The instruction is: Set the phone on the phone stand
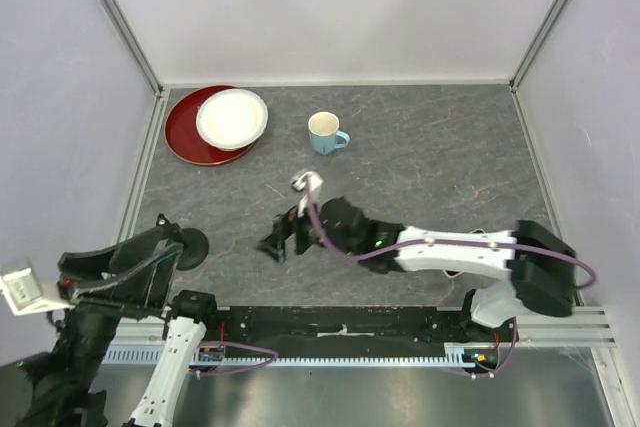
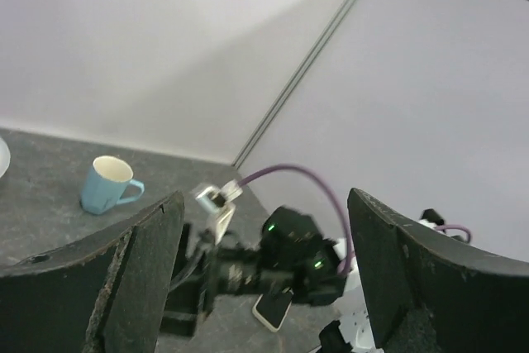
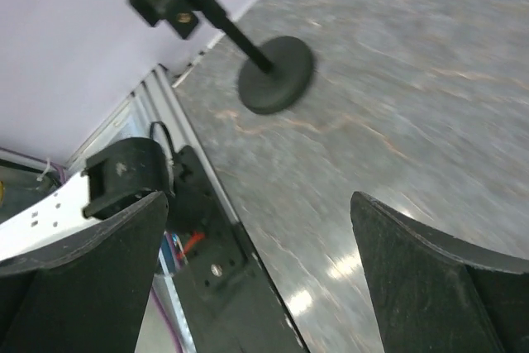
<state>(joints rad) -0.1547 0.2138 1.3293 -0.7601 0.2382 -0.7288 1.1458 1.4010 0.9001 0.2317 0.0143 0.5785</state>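
Grey stone-patterned counter (image 1: 450, 167) fills a pale-walled booth. At its far left a red plate (image 1: 185, 142) carries a white plate (image 1: 232, 117), both well apart from the work. Nearer the arms, the phone stand (image 1: 192, 244) sits upright on its round base at the left edge, its holder free to receive something. The left hand (image 2: 266, 204) hangs raised beside it with fingers spread and nothing between them, probably waiting out of the way. A blue cup (image 1: 325, 133) stands mid-counter. The right hand (image 3: 256, 196), reaching left across the counter, is also spread wide and empty, facing the stand. The phone (image 2: 273, 310) lies flat on the counter, dark face up, under the right wrist, not yet gripped. The top view hides it.
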